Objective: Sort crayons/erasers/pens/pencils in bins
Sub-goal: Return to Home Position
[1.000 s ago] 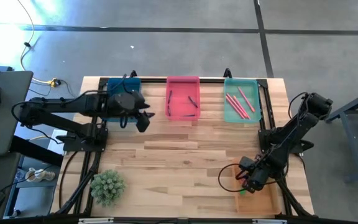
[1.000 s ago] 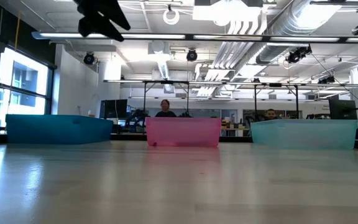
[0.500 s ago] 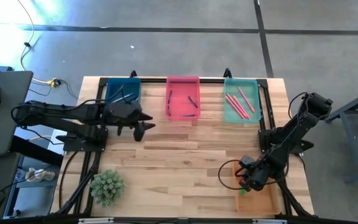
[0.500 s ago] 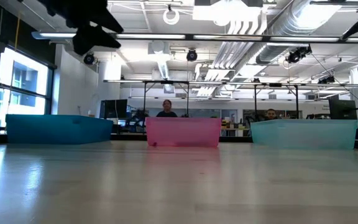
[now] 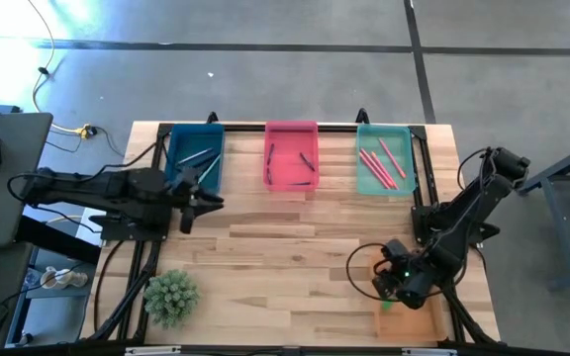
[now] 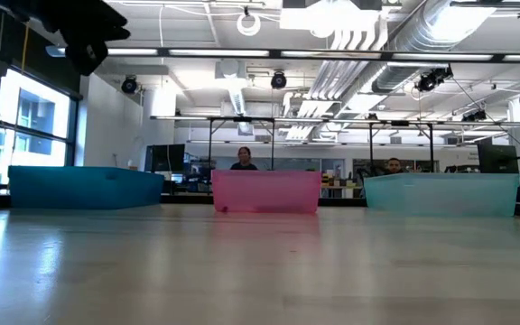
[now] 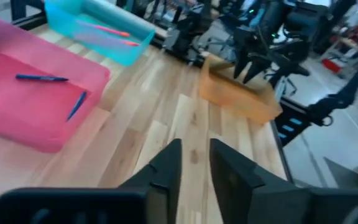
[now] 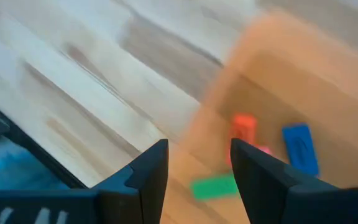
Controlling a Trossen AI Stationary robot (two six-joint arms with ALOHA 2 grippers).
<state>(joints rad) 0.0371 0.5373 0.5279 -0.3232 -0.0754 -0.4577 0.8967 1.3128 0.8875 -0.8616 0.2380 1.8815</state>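
Four bins stand on the wooden table: dark blue [image 5: 196, 158], pink [image 5: 291, 156] and teal [image 5: 382, 158] along the far edge, orange [image 5: 411, 314] at the near right. Dark pens [image 7: 42, 78] lie in the pink bin, salmon sticks [image 5: 379, 163] in the teal one, thin greyish sticks [image 5: 194, 156] in the blue one. Green [image 8: 213, 185], blue [image 8: 300, 148] and reddish-pink [image 8: 243, 127] erasers lie in the orange bin. My left gripper [image 5: 206, 198] hovers in front of the blue bin, a narrow gap between its fingers [image 7: 194, 146], nothing in it. My right gripper [image 8: 199, 152] hangs open over the orange bin's left wall.
A small green potted plant [image 5: 171, 295] stands near the table's front left corner. The middle of the tabletop [image 5: 295, 247] is bare wood. Black frame rails run along the left and right edges. People [image 6: 242, 158] sit at desks in the room beyond the far bins.
My left gripper has drawn back from the blue bin toward the table's near edge. My right gripper has stayed over the orange bin.
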